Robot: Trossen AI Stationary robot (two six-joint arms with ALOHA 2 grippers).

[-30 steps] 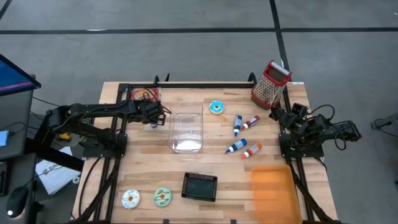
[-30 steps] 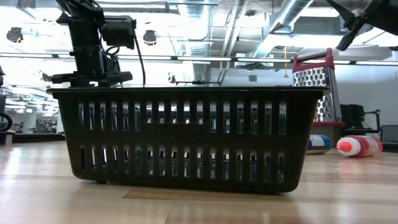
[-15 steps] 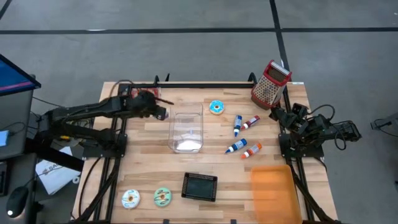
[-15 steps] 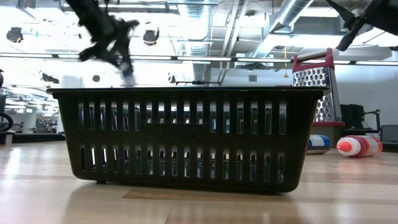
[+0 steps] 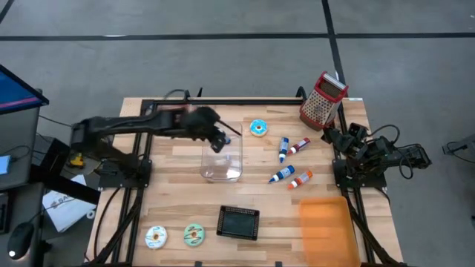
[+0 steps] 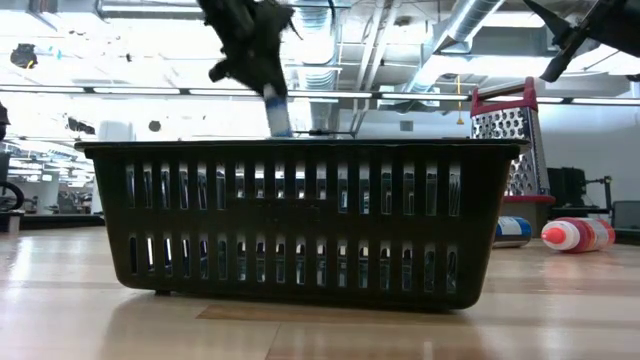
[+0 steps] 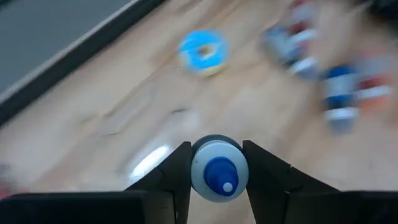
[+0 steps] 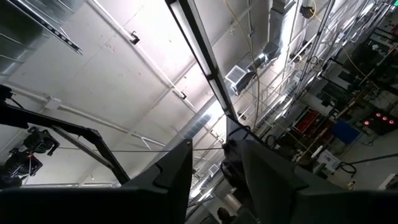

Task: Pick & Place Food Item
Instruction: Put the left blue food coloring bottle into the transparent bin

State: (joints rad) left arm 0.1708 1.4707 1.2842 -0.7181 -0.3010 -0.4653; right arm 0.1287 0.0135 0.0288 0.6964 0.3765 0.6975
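Since the earlier frame, left claw (image 5: pixel 217 141) has swung from the counter's (image 5: pixel 178 215) back-left corner to above the clear bin (image 5: pixel 223 159), clenched on a small bottle (image 7: pixel 216 169). Judged light, rigid, slippery: grip near the cap. Right claw (image 8: pixel 214 180) rests raised, apparently empty.

Industrial lab hall: exposed ceiling ducts (image 6: pixel 470 30), strip lights (image 8: pixel 199 37), grey concrete floor (image 5: pixel 223 67).
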